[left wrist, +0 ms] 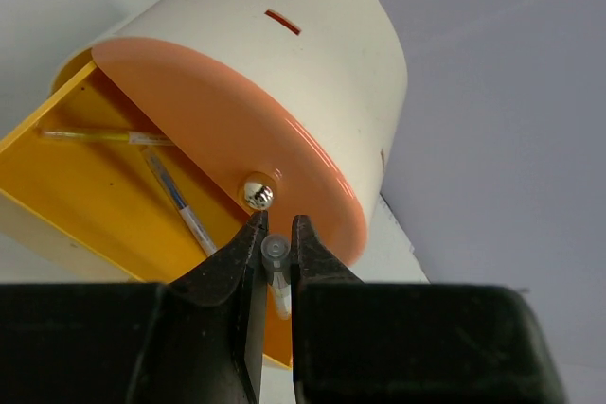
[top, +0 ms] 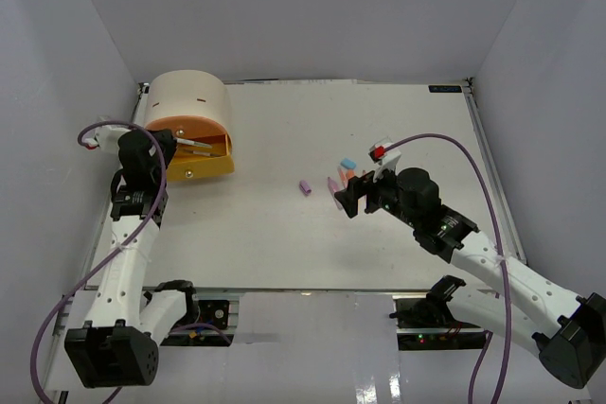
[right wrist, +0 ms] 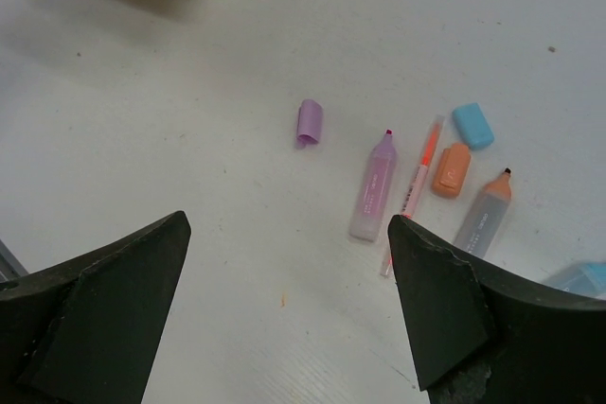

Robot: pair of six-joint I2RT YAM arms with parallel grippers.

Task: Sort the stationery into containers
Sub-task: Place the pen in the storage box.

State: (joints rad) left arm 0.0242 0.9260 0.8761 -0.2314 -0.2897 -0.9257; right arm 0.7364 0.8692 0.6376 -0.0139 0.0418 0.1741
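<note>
The task is judged to be partly done. The yellow drawer (left wrist: 66,186) of the beige cabinet (left wrist: 312,54) is pulled out, and 2 pens are seen lying in it: a yellow pen (left wrist: 95,136) along the back and a blue-and-white pen (left wrist: 178,203) set diagonally. The peach drawer (left wrist: 227,130) above it appears shut, with its round knob (left wrist: 258,195) just ahead of the left tool (left wrist: 275,226). That tool is clenched on a thin clear-capped pen (left wrist: 275,253), which is held over the front of the open yellow drawer. Dropping it there is judged to be the step in hand.

The rest is left on the surface (right wrist: 189,92), well apart from the cabinet. The right tool (right wrist: 289,224) is released, its fingers spread wide with nothing between them. Ahead of it lie:
- a purple cap (right wrist: 310,122)
- a purple highlighter (right wrist: 374,186)
- a thin orange pen (right wrist: 417,172)
- an orange cap (right wrist: 452,169)
- a blue cap (right wrist: 472,125)
- a grey highlighter (right wrist: 483,217)

A pale blue piece (right wrist: 582,276) is cut off by the frame edge. At least 6 pieces are therefore judged still to be sorted.
</note>
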